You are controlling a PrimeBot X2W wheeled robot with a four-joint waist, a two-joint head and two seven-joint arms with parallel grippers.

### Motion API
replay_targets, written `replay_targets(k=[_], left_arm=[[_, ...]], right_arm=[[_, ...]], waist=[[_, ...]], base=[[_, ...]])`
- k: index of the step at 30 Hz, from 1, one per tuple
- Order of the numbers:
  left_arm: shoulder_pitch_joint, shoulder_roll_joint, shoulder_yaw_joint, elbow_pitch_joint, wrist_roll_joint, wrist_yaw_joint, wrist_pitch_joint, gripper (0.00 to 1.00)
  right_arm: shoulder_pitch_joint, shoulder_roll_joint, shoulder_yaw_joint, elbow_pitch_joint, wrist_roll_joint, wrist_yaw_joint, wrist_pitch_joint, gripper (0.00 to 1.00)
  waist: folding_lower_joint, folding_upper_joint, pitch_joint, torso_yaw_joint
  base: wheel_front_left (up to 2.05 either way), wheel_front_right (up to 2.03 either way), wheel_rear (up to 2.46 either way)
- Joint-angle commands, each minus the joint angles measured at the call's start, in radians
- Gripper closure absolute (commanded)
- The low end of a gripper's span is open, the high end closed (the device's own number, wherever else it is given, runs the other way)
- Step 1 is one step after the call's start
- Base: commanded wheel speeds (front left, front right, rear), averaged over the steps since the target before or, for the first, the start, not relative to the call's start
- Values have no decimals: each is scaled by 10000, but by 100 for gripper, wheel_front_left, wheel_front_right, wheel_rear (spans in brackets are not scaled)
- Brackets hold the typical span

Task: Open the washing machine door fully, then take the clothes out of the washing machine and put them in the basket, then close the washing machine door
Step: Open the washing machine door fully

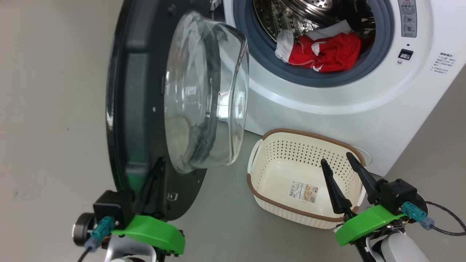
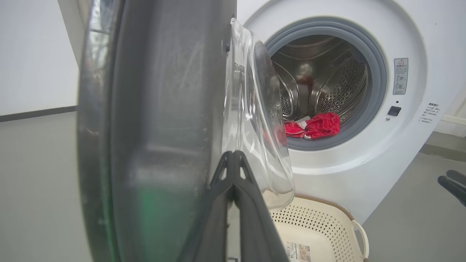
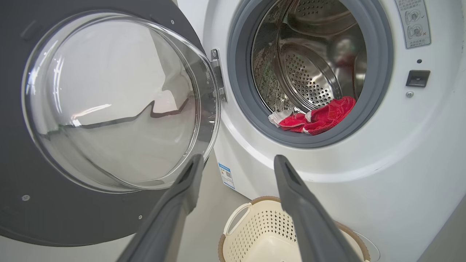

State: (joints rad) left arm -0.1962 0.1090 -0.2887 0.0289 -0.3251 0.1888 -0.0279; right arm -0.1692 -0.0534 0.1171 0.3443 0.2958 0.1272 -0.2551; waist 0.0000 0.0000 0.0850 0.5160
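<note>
Door-opening stage, seen from the head and both wrists. The washing machine door (image 1: pixel 140 109) stands swung out from the washing machine (image 1: pixel 327 109), nearly edge-on to the head view, its glass bowl (image 1: pixel 204 94) bulging towards the basket (image 1: pixel 291 149), which sits on the floor just below the opening. The left gripper (image 1: pixel 154 171) is closed on nothing, its two fingers pressed together and lying along the lower inner face of the door. The right gripper (image 1: pixel 336 157) hangs over the basket with its fingers spread wide and empty. The clothes (image 1: pixel 327 52) lie in a heap at the front of the drum (image 3: pixel 309 72), just behind the grey gasket (image 1: pixel 262 54). Likely faults: the closed fingers may slide off the glossy rim, since they push rather than clamp. A door left short of full travel may drift back into the right arm's path to the drum. Fabric may also catch on the gasket lip or fall beside the basket. Not resolved: whether the left fingertips actually touch the door, how far the hinge (image 3: pixel 218 72) has yet to travel, and how many garments make up the heap. The door's outer face is hidden, the right gripper covers the basket's near right corner, and both wrist views cut the basket off.
</note>
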Motion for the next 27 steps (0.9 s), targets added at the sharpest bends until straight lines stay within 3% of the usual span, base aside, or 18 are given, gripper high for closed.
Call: replay_targets(k=[1, 6, 17, 27], left_arm=[[-36, 302, 615, -78, 0, 187, -92, 100], [-106, 424, 869, 107, -69, 287, -217, 100], [-488, 666, 1878, 759, -211, 969, -810, 100], [-1054, 968, 2727, 1830, -655, 1017, -1519, 100]], right_arm=[[-354, 32, 235, -213, 8, 35, -67, 0], [-404, 32, 219, -177, 139, 35, -67, 0], [-588, -35, 348, -152, 169, 35, -67, 0], [-766, -313, 506, -255, 235, 35, -67, 0]], waist=[[0, 0, 38, 39], [0, 0, 68, 27], [0, 0, 350, -171], [0, 0, 700, -337]], base=[[0, 0, 0], [0, 0, 0], [0, 0, 0], [0, 0, 0]])
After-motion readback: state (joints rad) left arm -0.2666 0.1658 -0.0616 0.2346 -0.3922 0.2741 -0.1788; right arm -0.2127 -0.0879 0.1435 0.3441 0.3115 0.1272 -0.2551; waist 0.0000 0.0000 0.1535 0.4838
